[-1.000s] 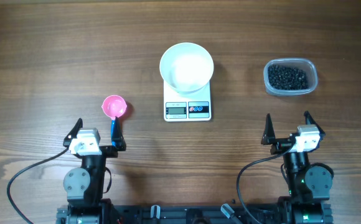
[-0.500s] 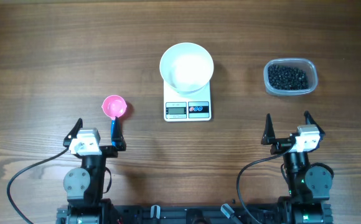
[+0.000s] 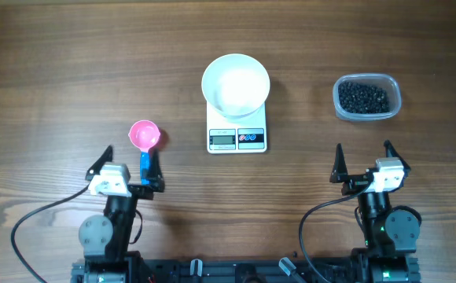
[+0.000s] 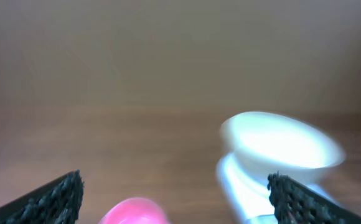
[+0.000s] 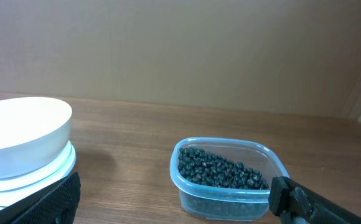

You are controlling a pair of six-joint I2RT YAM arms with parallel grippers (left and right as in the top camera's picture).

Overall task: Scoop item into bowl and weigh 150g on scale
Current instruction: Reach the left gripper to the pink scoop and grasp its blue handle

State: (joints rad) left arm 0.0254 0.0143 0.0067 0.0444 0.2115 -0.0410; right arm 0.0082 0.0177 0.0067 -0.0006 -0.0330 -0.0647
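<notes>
at table centre, far side: white bowl [image 3: 236, 85] sits on the scale [image 3: 237, 139]. bowl is wider than the platform and overhangs it. display [image 3: 222, 140] on the near edge is uncovered, digits too small to read. bowl inside shows plain white.

right of the scale, well apart: clear tub [image 3: 395, 101], no lid, black beads [image 3: 362, 97] inside, roughly level w/ the bowl.

left of the scale, nearer the arms: pink scoop [image 3: 143, 135] cup-up on the wood table [image 3: 55, 63], blue handle [image 3: 144, 163] pointing back at the left arm.

left gripper [image 3: 131, 151]: jaws spread all the way, nothing held. in overhead the handle's end falls between the jaws, right beside the inner side of one finger [image 3: 156, 168]. contact y/n: can't tell. left wrist cam is blurred: pink cup at btm edge, bowl + scale off to the right.

right gripper [image 3: 362, 147]: jaws also spread wide, empty, sits near the front of the table, well short of the tub. right wrist cam: tub w/ beads ahead between the fingers [image 5: 56, 202], bowl on scale at far left.
</notes>
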